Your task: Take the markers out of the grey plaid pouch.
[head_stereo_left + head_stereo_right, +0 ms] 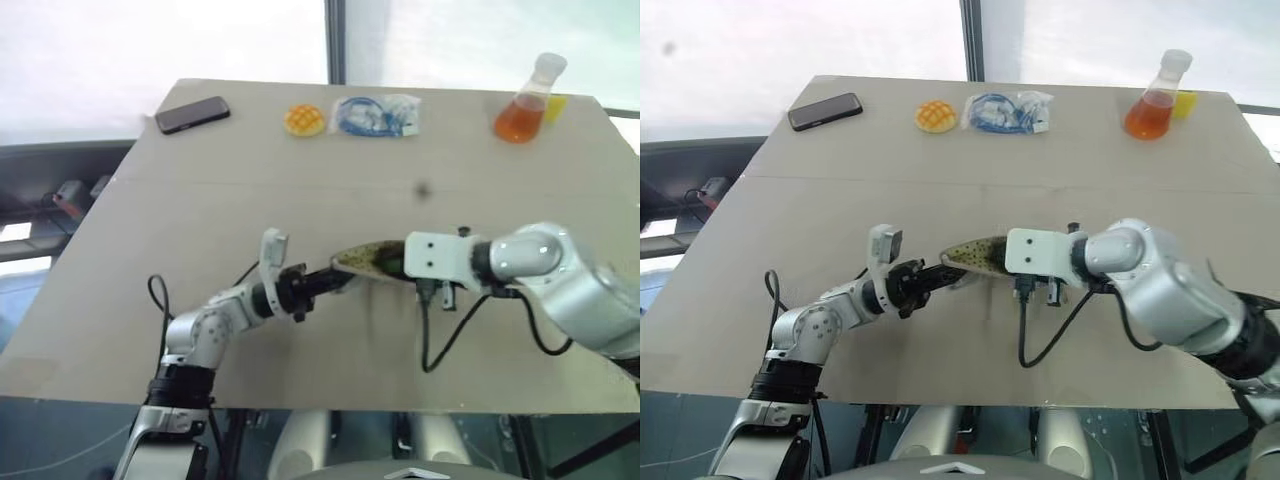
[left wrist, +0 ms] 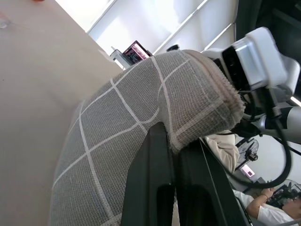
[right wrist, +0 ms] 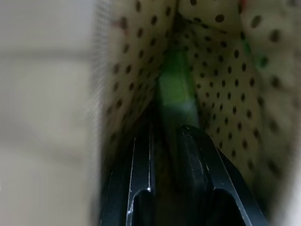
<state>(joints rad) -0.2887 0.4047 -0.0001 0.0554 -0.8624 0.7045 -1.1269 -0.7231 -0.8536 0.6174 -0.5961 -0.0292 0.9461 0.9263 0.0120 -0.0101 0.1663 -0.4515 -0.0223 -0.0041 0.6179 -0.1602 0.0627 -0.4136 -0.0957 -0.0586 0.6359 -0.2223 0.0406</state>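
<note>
The grey plaid pouch point(image 1: 362, 258) hangs above the middle of the table, held between both arms with its mouth turned toward my right arm. My left gripper point(image 2: 176, 136) is shut on the pouch's hemmed edge point(image 2: 207, 117), and the grid fabric drapes over its fingers. My right gripper point(image 3: 167, 129) reaches inside the pouch, between walls of dotted yellowish lining point(image 3: 141, 70). Its two black fingers are still open before a marker with a bright green end point(image 3: 176, 89) that lies deep in the fold. Any other marker is hidden.
Along the table's far edge lie a black phone point(image 1: 192, 114), a round yellow thing point(image 1: 304, 120), a blue cable in a clear bag point(image 1: 375, 115) and a flask of orange liquid point(image 1: 522, 105). A black cable point(image 1: 445, 340) loops under my right wrist.
</note>
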